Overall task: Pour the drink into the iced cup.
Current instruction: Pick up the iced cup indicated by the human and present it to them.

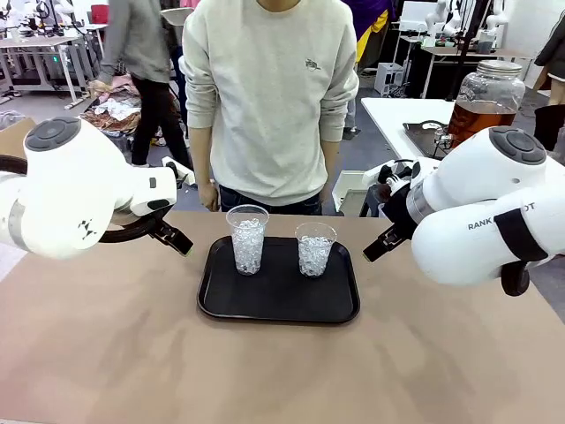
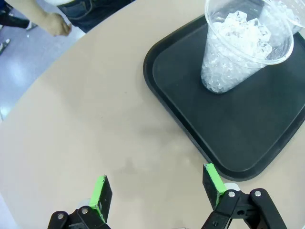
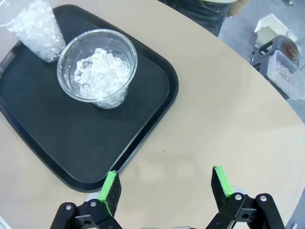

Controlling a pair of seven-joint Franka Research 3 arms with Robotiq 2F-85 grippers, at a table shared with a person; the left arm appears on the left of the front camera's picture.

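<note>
Left wrist view: left gripper spread wide, empty; clear plastic cup of ice ahead-right, on black rectangular tray
Right wrist view: right gripper equally wide, empty; second iced cup ahead-left
Drink: amber-brown liquid in glass jar, well apart from right gripper
Risk: reaching for it may tip a cup, spilling ice

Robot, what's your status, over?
Left pincer open, right pincer open. Drink in far jar. Iced cups on tray, unfilled. Person behind tray.
</note>
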